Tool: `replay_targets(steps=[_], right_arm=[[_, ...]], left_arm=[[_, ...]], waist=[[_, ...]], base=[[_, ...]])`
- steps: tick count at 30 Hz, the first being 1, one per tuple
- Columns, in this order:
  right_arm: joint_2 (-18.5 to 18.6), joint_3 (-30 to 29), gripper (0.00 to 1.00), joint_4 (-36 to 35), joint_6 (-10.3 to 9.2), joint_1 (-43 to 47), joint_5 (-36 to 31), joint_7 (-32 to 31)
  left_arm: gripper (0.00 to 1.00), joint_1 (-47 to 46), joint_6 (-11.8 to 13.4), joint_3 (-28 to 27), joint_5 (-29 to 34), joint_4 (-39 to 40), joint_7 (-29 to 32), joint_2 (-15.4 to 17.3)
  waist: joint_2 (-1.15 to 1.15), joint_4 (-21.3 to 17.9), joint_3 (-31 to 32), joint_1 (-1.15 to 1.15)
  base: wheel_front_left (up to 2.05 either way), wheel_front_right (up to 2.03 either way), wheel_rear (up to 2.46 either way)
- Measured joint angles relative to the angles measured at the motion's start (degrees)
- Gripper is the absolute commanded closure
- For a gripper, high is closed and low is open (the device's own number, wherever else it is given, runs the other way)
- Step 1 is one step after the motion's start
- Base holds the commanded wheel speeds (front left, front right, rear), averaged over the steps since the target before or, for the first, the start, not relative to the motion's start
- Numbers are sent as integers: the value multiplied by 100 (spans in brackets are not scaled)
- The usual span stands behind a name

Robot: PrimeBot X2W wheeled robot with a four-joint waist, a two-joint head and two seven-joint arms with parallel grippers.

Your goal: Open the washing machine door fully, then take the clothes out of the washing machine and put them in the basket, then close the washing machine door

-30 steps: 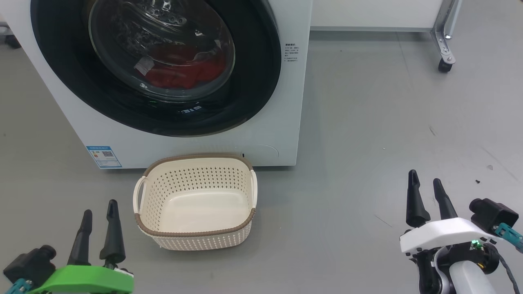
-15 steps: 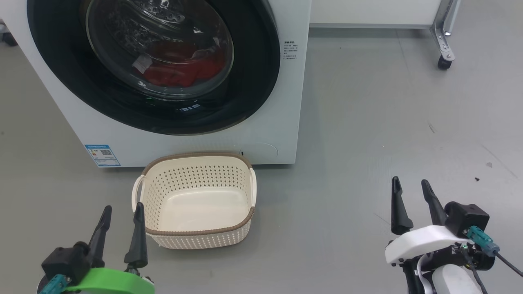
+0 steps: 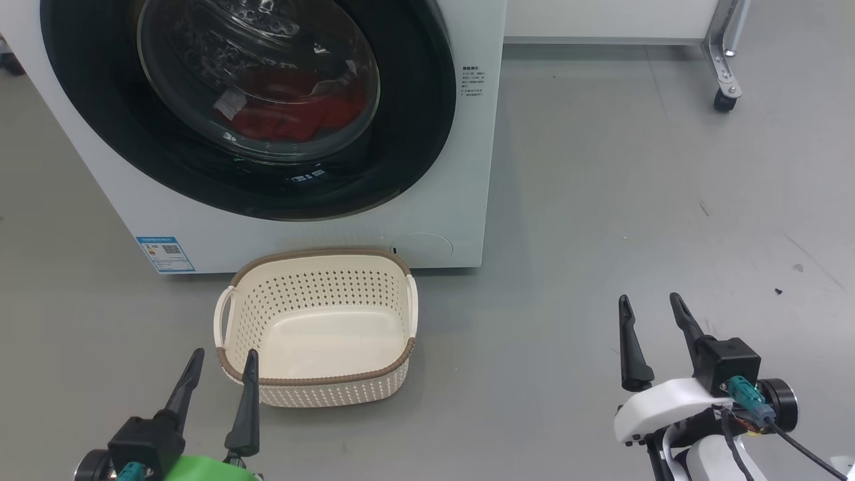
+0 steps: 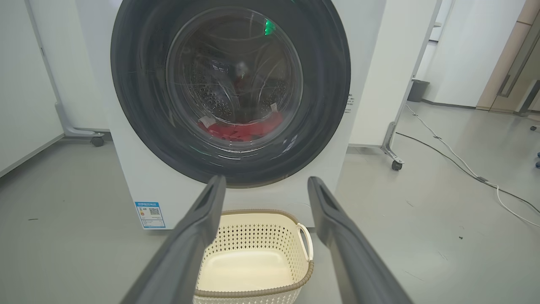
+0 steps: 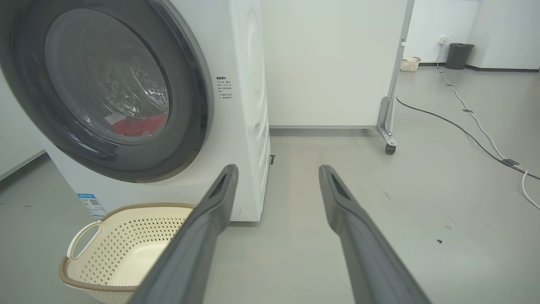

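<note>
Head view: the left tool (image 3: 225, 352) has slid in toward the middle since a second ago. Its two fingers still stand wide apart and hold nothing. In this view one tip lines up with the near left corner of the basket (image 3: 314, 254). The right tool (image 3: 649, 297) has slid in a little too. Its fingers are apart and empty, over the bare floor (image 3: 568, 200) well to the side of the basket.

The basket has nothing in it and sits just in front of the washing machine (image 3: 467, 200). The door (image 3: 414, 133) is shut, and the red clothes (image 3: 294, 113) lie behind its glass. So I think the arms are only getting ready, and opening the door is not begun.

Count: two tools, one basket, one machine, one door, one red heap. I cannot tell how many pieces are in the heap.
</note>
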State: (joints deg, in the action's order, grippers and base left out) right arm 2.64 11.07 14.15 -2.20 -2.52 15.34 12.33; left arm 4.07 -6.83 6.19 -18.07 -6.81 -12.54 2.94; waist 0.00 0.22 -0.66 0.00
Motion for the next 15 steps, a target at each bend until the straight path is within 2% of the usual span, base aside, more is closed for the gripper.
replay_targets(steps=[9, 15], right_arm=[[8, 130, 0, 29, -101, -102, -530, 146], [13, 87, 0, 63, -152, -173, -543, 192]], left_arm=[[0, -1, 56, 45, 552, 13, -125, -1], [0, -1, 75, 77, 708, 8, -174, -2]], waist=[[0, -15, -9, 0], [0, -34, -21, 0]], base=[[0, 0, 0], [0, 0, 0]])
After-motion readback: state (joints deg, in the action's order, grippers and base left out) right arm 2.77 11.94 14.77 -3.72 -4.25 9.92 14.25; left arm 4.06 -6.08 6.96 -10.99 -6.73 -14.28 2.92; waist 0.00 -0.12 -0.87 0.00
